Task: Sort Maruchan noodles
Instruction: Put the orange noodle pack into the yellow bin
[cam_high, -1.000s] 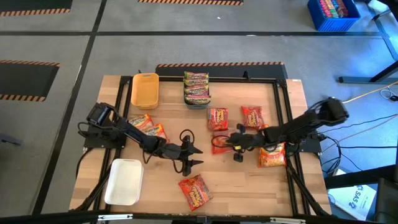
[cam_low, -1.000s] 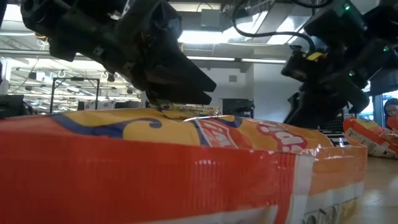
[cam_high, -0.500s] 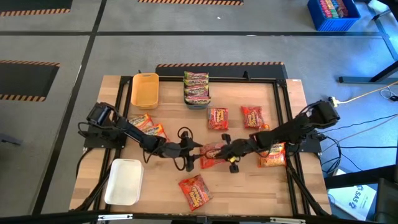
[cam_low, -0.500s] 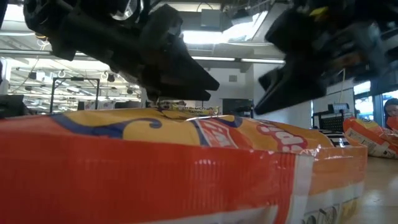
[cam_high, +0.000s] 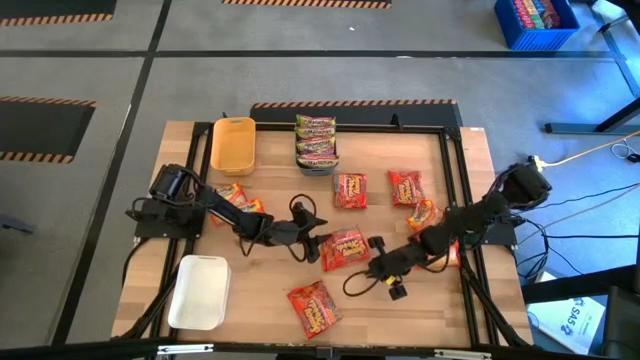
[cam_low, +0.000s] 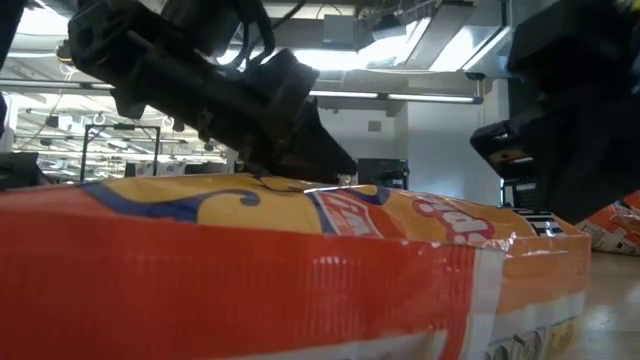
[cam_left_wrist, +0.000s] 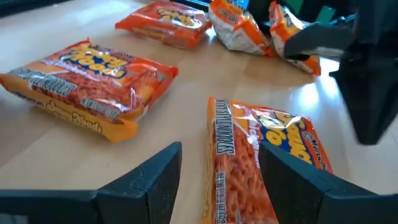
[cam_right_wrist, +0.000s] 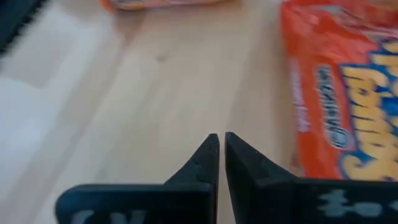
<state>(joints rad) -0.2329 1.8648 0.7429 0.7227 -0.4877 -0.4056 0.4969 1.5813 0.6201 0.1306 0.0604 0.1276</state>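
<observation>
One Maruchan noodles packet (cam_high: 346, 248), orange-red, lies in the table's middle. My left gripper (cam_high: 308, 238) is open right at its left end. In the left wrist view the near end of that packet (cam_left_wrist: 261, 155) lies between the spread fingers (cam_left_wrist: 155, 177), and a gap shows on one side. My right gripper (cam_high: 390, 282) is shut and empty, to the front right of this packet, which lies beside its closed fingers (cam_right_wrist: 219, 146) as an orange packet (cam_right_wrist: 342, 93). Other packets lie at the front (cam_high: 314, 306), behind (cam_high: 350, 190) (cam_high: 405, 187), and by the left arm (cam_high: 232, 196).
Green-edged packets are stacked in a blue-grey tray (cam_high: 316, 142) at the back. A yellow tray (cam_high: 232, 145) stands back left and a white tray (cam_high: 199, 292) front left. The front packet (cam_low: 250, 260) fills the low view. A black frame (cam_high: 455, 160) borders the table.
The right gripper brought the orange-red packet leftward to the left gripper, let go, then pulled back toward the front right and shut. The left gripper shifted slightly toward the packet.
</observation>
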